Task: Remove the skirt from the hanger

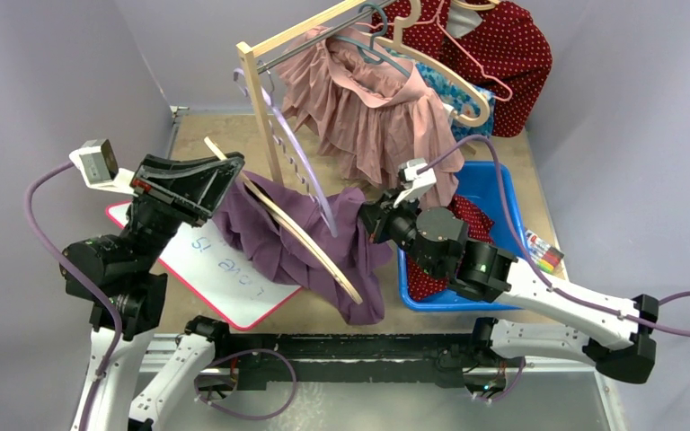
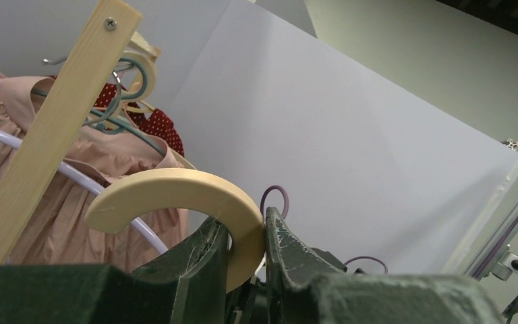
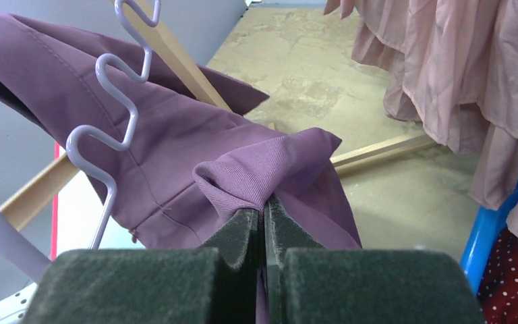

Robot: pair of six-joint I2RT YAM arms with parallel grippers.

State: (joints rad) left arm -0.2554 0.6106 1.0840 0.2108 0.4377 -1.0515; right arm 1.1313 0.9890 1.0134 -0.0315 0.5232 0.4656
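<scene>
Four tight fingers (hanger, skirt)

The top external camera looks down from above and behind the arm bases over the whole tabletop, the wooden rack post near its middle. The left wrist camera, close behind the left hand, tilts up past that post toward the walls. The right wrist camera, close behind the right hand, looks low across the tabletop from the post's right. All three share the pink dress beside the post.
</scene>
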